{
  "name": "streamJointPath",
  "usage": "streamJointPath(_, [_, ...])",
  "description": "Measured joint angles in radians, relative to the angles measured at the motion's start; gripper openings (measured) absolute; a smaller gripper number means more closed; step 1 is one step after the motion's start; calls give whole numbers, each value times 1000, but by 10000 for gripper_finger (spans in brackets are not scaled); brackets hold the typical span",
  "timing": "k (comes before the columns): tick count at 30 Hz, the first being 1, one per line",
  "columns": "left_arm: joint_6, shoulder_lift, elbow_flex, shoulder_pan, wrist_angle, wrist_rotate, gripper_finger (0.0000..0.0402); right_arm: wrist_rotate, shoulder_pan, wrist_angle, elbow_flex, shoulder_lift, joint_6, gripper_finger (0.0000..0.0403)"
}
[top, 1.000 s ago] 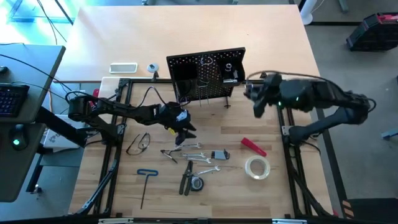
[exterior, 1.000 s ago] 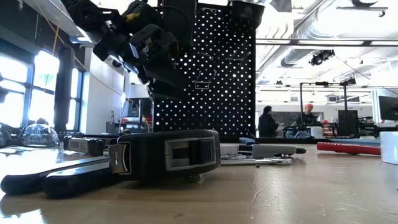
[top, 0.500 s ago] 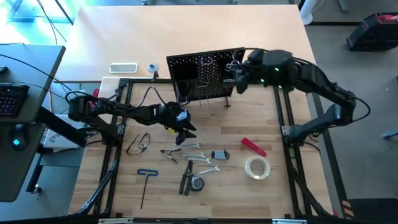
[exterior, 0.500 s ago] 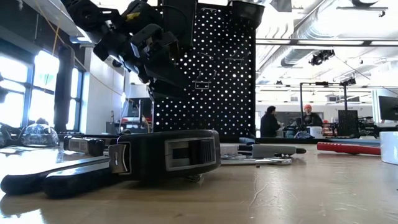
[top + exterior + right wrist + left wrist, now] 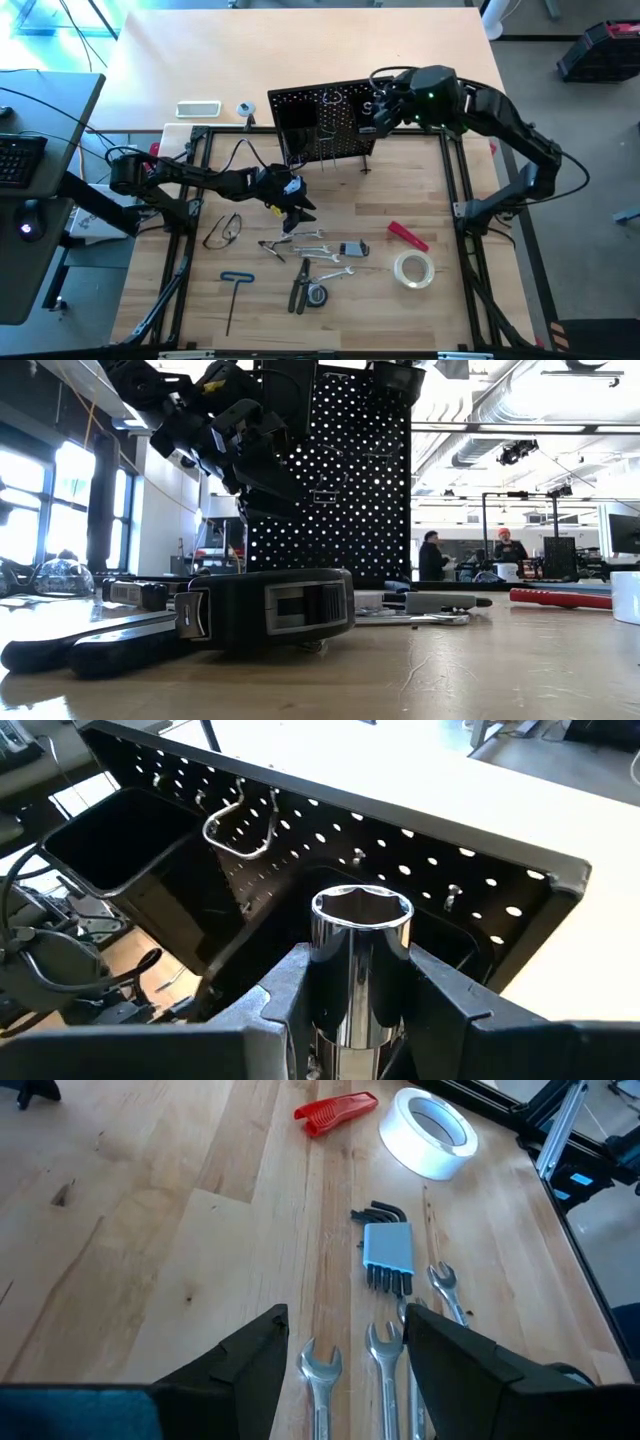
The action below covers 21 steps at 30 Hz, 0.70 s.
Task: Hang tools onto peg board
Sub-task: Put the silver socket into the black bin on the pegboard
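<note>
The black peg board stands upright at the table's far middle, with bins and hooks. My right gripper hovers above its right end, shut on a chrome socket. My left gripper hangs open just above the silver wrenches lying flat on the table, touching nothing. Near them lie a blue hex key set, a red-handled tool, a tape roll, safety glasses, pliers and a blue T-handle hex key. My right gripper pinches the socket's round wall between its two fingers. The socket stands across the fingers, with its open hex end facing up toward the wrist camera. It is lifted clear, above the peg board's right bin.
A tape measure lies by the pliers near the front. A white slab sits on the far left outside the black table frame. People stand in the room far behind the table. Bare wood lies between the board and the tools.
My right gripper has swung up and toward the table's far edge and a little left, from in front of the peg board's right side to above its right end, and has turned somewhat. The left arm and the tools on the table have kept still.
</note>
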<state>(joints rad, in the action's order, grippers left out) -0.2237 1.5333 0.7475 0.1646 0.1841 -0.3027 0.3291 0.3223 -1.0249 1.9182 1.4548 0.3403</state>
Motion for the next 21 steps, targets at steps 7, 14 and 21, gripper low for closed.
streamJointPath(7, [8,0,0,7,-6,0,193,-17,28,-41,-1,0,21,116])
streamJointPath(14, [17,0,0,21,-7,0,193,-54,27,-43,-1,0,17,128])
streamJointPath(21, [12,0,0,25,-7,-1,193,-53,34,-40,-2,-1,-4,131])
